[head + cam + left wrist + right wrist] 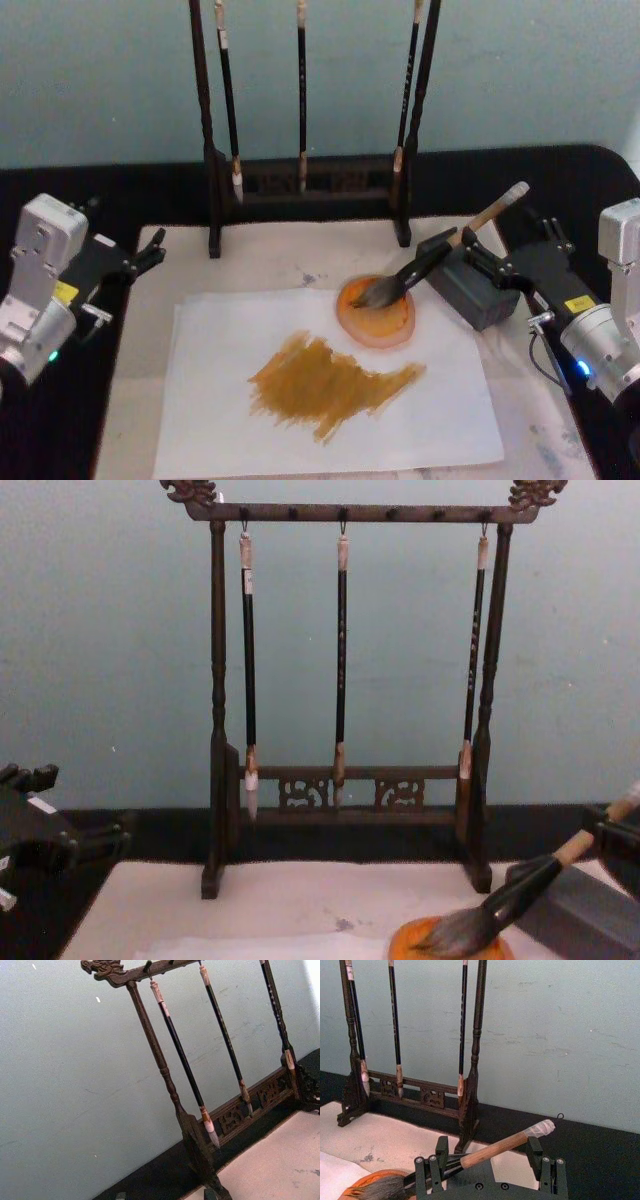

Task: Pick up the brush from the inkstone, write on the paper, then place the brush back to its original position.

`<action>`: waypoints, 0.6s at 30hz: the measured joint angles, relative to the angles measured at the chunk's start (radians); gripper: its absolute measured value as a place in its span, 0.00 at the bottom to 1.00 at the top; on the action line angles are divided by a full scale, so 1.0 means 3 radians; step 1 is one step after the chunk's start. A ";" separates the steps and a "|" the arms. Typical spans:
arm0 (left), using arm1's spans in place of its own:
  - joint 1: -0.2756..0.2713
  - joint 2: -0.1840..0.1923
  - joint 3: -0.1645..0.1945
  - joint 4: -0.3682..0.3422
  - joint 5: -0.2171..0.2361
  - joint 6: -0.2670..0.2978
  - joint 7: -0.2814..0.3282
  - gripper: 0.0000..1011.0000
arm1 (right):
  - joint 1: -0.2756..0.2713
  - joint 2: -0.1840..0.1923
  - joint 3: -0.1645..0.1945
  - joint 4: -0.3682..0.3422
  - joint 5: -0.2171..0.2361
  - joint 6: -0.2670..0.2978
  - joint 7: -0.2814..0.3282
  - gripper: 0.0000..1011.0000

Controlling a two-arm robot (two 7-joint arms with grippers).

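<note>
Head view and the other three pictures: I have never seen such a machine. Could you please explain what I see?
It is a robot with two arms, each ending in a gripper. One camera sits on the head, one on the chest, one on each wrist. On the mat are the paper with orange-brown strokes, the inkstone, a grey block and a brush rack. The brush rests with its tuft in the inkstone. The right gripper is open around its handle, gripping nothing; the left gripper sits aside.
</note>
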 joint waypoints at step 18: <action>0.0000 0.0000 0.0000 0.0000 0.0000 0.0000 0.0000 1.00 | 0.0004 0.0005 -0.0006 -0.0004 -0.0002 0.0005 -0.0006 0.99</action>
